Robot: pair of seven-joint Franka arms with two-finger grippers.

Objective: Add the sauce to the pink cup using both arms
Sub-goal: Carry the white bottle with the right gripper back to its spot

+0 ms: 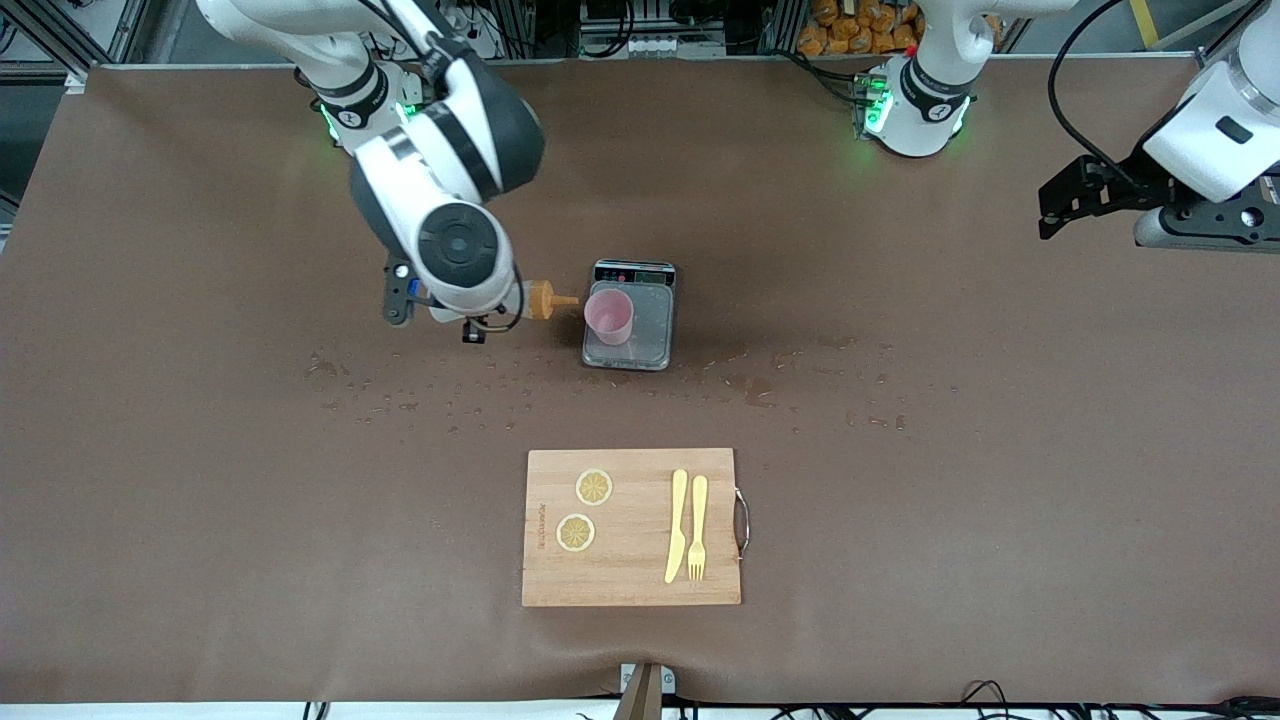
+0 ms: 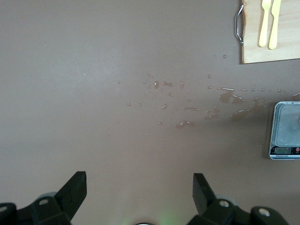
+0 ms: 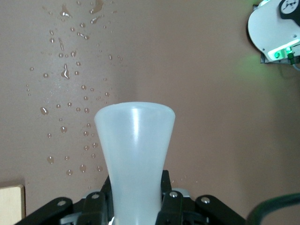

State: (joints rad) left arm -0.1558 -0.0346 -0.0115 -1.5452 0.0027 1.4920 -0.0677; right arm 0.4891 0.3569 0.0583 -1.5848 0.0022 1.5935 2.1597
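- Right gripper (image 3: 136, 211): fingers (image 3: 166, 197) clamped on the sauce bottle (image 3: 135, 154), held above the table just beside the scale (image 1: 630, 318).
- Bottle long axis: roughly level; orange nozzle (image 1: 548, 300) points at the pink cup (image 1: 609, 316) on the scale, tip just short of the rim.
- Left gripper (image 2: 139, 192): fingers spread, empty, waiting well apart from the scale, toward the left arm's end; the right arm is nearer.

Brown table (image 1: 200, 520); scale (image 1: 655, 335); cutting board (image 1: 630, 585)
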